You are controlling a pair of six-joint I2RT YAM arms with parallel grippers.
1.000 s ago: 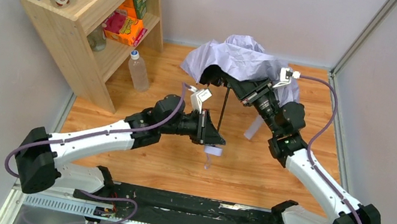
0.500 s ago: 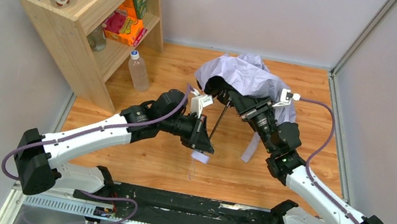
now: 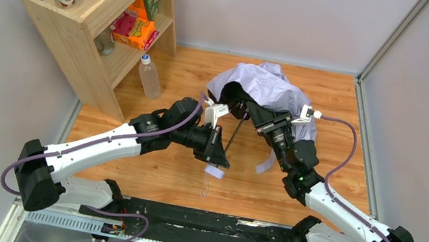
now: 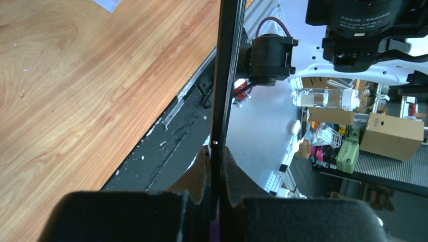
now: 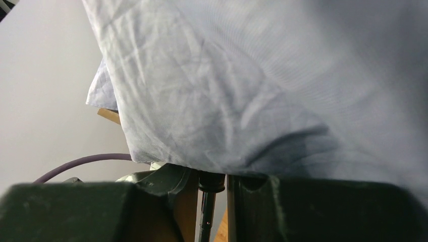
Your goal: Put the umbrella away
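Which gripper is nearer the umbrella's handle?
Left. The left gripper is clamped on the shaft right beside the handle. The right gripper grips the shaft's other end, up under the canopy.

The top view looks down from above and behind the arm bases and takes in the whole table [image 3: 151, 169], with the shelf [image 3: 83, 26] at the far left. The left wrist camera sits very close behind its own fingers [image 4: 197, 176] and faces along the dark shaft [image 4: 224, 75] toward the table's near edge and the right arm [image 4: 270, 55]. The right wrist camera is so near that the umbrella [image 5: 252, 91] fabric almost fills its picture; all three views share the shaft.
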